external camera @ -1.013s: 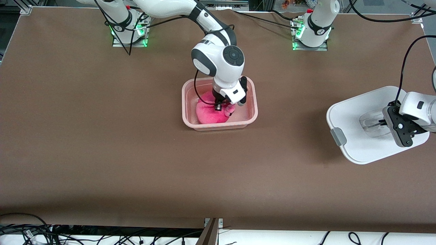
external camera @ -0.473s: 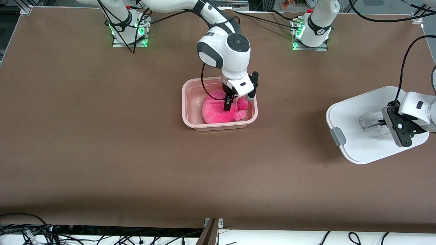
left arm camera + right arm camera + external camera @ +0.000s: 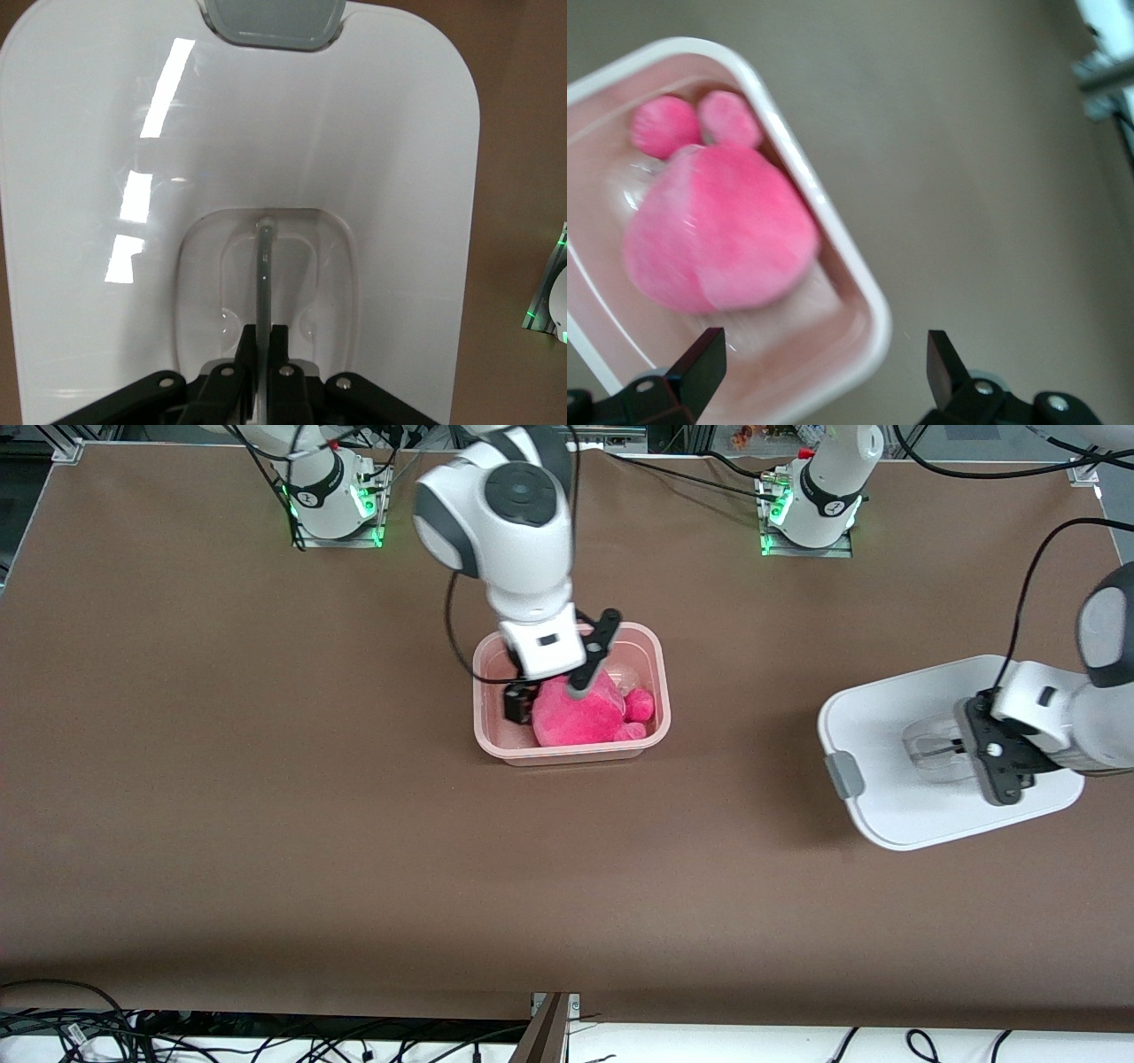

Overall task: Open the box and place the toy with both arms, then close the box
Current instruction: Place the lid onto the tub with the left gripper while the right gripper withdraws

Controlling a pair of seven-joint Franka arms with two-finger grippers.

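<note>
Right end effector [image 3: 554,691] wide, empty, over round pink plush toy [image 3: 580,713] in pale pink plastic box [image 3: 570,753]. Left end effector [image 3: 263,350] pinching white lid's [image 3: 895,708] clear handle [image 3: 264,266]; thin grip could slip, lid land crooked.

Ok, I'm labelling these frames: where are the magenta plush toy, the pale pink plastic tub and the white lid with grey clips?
magenta plush toy [image 3: 580,713]: front view, middle of its round body.
pale pink plastic tub [image 3: 567,755]: front view, its wall nearest the camera.
white lid with grey clips [image 3: 372,124]: left wrist view, bare flat top.

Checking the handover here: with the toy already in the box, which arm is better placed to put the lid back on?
Left. Its claw is shut on the lid handle at its end of the table. The right claw is open over the toy in the box, holding nothing.
</note>
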